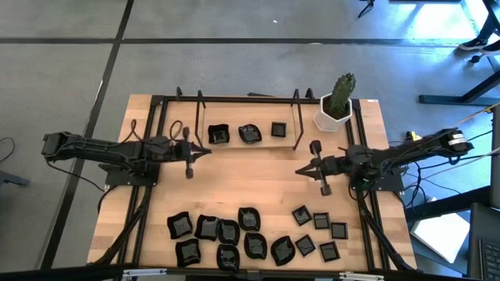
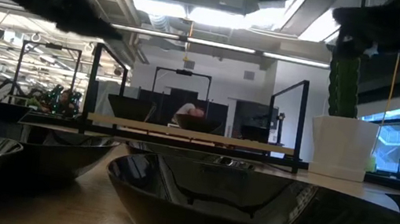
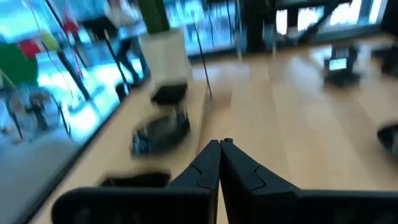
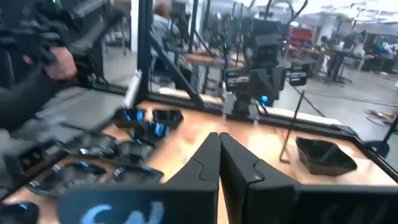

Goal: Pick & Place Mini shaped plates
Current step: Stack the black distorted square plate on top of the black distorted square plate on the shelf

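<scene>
High view: left claw closed, empty; right claw closed, empty.

From above you get even, soft light on the bench, with a bluish glare on the floor past its far right corner; at bench height you look into bright ceiling lights, so the nearest plates go dark and out of focus; both wrist views smear with motion blur.
</scene>
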Motion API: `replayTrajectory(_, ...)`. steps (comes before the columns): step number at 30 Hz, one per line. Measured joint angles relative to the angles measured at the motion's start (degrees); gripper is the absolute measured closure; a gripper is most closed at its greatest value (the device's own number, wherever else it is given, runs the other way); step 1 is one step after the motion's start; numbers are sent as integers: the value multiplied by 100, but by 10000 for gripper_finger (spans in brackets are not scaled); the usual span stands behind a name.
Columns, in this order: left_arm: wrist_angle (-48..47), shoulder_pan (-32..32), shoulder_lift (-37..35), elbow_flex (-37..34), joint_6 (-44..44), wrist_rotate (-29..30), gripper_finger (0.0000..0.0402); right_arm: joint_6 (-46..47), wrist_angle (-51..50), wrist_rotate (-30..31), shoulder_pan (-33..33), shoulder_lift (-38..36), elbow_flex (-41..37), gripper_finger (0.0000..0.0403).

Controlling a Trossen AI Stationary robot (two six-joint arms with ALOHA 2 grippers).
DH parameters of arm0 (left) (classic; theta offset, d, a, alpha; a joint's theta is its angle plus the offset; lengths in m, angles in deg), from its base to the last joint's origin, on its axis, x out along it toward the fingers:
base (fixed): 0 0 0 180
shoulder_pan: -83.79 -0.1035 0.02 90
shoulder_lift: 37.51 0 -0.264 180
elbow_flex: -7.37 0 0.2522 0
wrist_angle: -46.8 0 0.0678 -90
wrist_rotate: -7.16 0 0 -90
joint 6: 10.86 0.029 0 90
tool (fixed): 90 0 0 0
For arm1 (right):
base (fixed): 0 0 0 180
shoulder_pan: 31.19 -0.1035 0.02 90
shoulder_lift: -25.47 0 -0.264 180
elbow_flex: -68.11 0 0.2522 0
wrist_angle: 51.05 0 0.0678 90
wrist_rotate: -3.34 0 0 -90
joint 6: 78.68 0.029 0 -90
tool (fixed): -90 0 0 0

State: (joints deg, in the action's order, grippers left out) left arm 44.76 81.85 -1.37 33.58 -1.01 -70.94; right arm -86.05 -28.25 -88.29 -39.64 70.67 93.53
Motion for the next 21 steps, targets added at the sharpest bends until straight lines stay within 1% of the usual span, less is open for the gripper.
replayTrajectory(2, 278, 0, 0, 0, 86, 0, 395, 158, 103, 1, 0, -276, -144, 397)
replayTrajectory(4, 363, 0, -28, 0, 127, -29, 394, 270, 75, 6, 0, -579, -254, 397)
replayTrajectory(8, 34, 3, -162, -1, 384, -316, 399, 368, -4, 13, 0, -1162, -424, 397)
replayTrajectory(13, -115, 22, -591, -2, 348, -346, 397, 372, -611, 271, 0, -1827, -560, 397)
replayTrajectory(16, -299, 138, -884, -18, 342, -412, 399, 385, -976, 356, 0, -2172, -558, 397)
replayTrajectory(21, 277, 383, -1660, -632, 472, -396, 398, 378, -1501, 356, -2, -2661, -558, 397)
